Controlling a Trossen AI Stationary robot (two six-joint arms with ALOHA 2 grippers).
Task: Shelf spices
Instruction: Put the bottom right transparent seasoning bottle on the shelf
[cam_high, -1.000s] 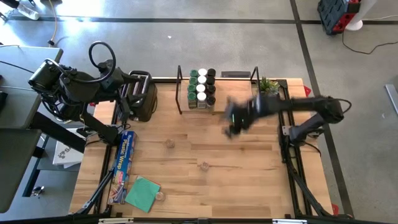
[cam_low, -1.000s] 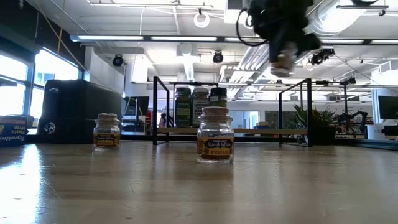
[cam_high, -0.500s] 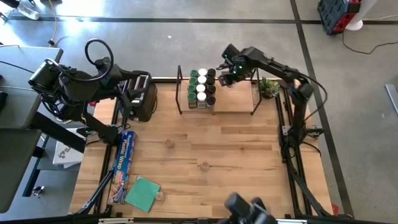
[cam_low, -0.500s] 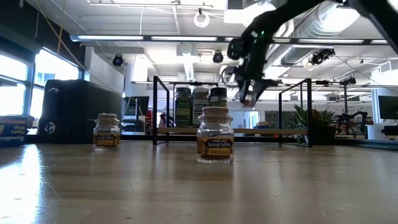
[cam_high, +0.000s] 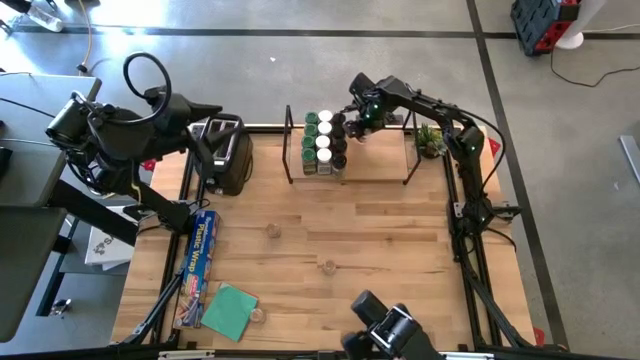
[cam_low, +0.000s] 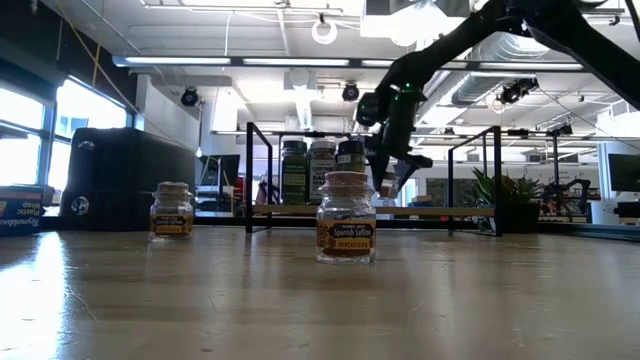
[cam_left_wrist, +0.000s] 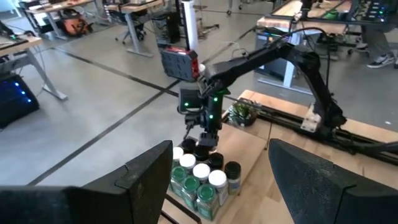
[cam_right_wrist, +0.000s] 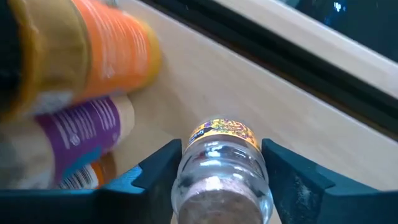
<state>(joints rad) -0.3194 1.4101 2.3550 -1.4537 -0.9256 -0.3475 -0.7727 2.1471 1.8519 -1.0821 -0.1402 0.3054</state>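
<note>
Clearly mid-placement: left gripper (cam_high: 207, 158) waits by the toaster (cam_high: 226, 152), fingers apart; three saffron jars (cam_high: 327, 266) remain on the table (cam_high: 400, 240). At the shelf (cam_high: 380, 170), beside the stored spices (cam_high: 324, 142), the right gripper (cam_high: 362, 122) clasps a clear-glass jar (cam_right_wrist: 221, 168), apparently needing lowering, then release

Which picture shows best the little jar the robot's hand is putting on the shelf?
The right wrist view: the jar fills it, sitting between the right hand's fingers over the shelf. The low view shows it only as a small shape under that hand. In the high and left wrist views the hand hides it.
</note>
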